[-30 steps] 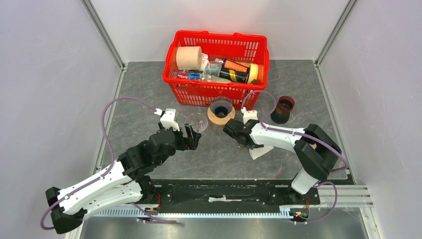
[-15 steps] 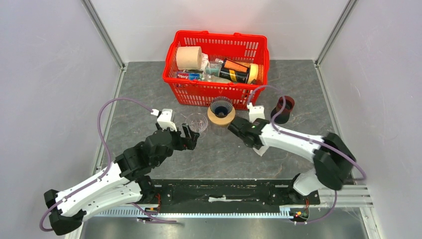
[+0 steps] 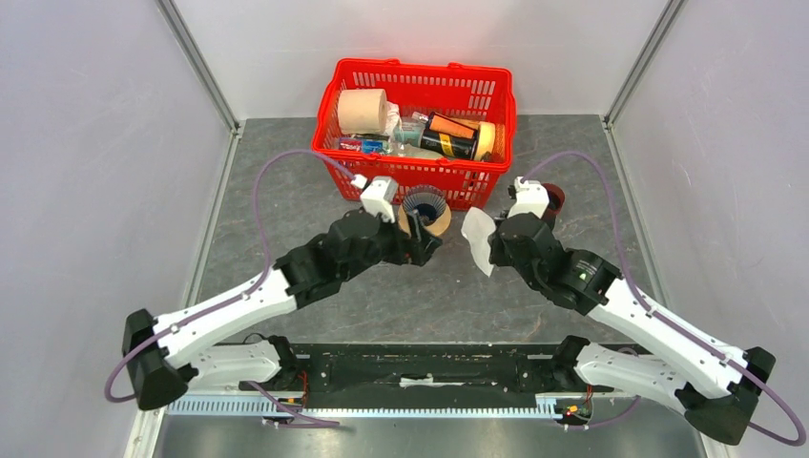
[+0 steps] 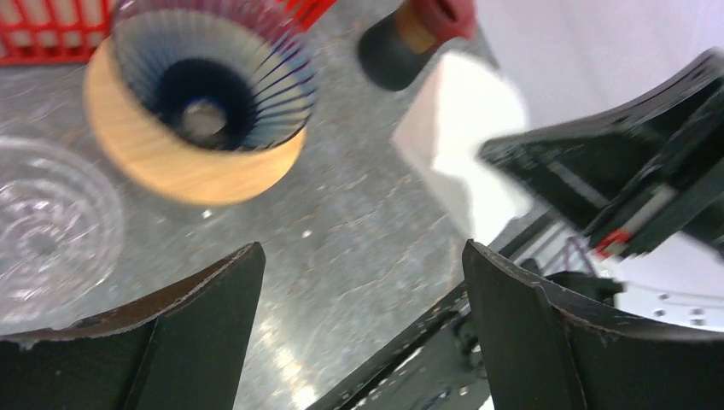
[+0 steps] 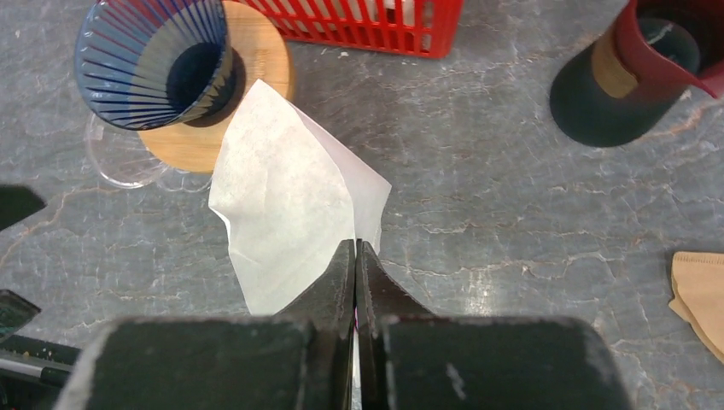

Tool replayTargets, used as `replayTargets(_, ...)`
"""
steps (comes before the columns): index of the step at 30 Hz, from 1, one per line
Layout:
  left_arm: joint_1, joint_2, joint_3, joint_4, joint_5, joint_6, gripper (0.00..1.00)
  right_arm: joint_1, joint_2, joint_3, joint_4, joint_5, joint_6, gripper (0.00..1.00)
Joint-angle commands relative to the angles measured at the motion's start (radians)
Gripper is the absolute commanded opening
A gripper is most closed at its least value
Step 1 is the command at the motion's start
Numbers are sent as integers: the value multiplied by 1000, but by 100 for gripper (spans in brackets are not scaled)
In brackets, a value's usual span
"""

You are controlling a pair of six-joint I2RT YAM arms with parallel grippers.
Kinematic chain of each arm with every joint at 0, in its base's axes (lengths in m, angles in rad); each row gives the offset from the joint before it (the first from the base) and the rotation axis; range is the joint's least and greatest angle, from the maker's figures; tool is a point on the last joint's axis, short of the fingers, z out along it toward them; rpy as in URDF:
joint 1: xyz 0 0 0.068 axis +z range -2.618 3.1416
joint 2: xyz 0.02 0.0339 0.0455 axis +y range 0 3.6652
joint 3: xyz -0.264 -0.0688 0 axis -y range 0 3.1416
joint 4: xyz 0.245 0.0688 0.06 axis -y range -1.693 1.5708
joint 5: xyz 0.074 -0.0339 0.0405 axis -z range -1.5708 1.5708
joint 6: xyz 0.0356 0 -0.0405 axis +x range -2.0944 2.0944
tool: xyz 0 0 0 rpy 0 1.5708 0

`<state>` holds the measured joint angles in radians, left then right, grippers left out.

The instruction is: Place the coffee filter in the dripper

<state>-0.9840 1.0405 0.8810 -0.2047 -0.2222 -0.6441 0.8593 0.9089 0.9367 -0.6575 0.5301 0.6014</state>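
The dripper [image 3: 425, 203] is a blue ribbed cone on a wooden ring, standing just in front of the basket. It also shows in the left wrist view [image 4: 201, 94] and the right wrist view [image 5: 158, 60]. My right gripper [image 5: 355, 248] is shut on the lower corner of a white paper coffee filter [image 5: 290, 196] and holds it above the table, right of the dripper. In the top view the filter [image 3: 476, 239] hangs off the right gripper [image 3: 493, 246]. My left gripper [image 4: 363, 256] is open and empty, close to the dripper's near side [image 3: 429, 245].
A red basket [image 3: 448, 181] full of items stands behind the dripper. A dark carafe with a red top [image 3: 546, 202] stands to the right. A clear glass [image 4: 43, 231] sits left of the dripper. Brown filters [image 5: 700, 290] lie at the right.
The right gripper lifted the white filter off the table and carried it up toward the dripper. The left arm swung right, past the glass, to the dripper.
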Motion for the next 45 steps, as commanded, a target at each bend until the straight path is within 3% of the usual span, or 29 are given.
replayTargets(1, -2, 124, 157, 96, 99, -94, 93, 15, 42, 80, 58, -18, -91, 0)
replayTargets(8, -2, 267, 241, 61, 69, -100, 93, 87, 96, 151, 82, 114, -125, 0)
replayTargets(17, -2, 326, 254, 36, 67, -80, 91, 112, 91, 149, 153, 90, -138, 0)
replayTargets(19, -2, 324, 250, 36, 47, -74, 77, 112, 90, 145, 153, 87, -141, 0)
replayTargets(23, -2, 317, 241, 26, 17, -63, 34, 112, 88, 138, 145, 99, -140, 0)
replayTargets(26, -2, 314, 245, -11, -13, -64, 16, 112, 88, 140, 121, 149, -137, 0)
replayTargets(34, -2, 290, 237, -78, -97, -75, 4, 112, 68, 136, 58, 225, -134, 0)
replayTargets(45, -2, 238, 231, -127, -174, -88, 2, 112, 53, 125, 105, 167, -143, 0)
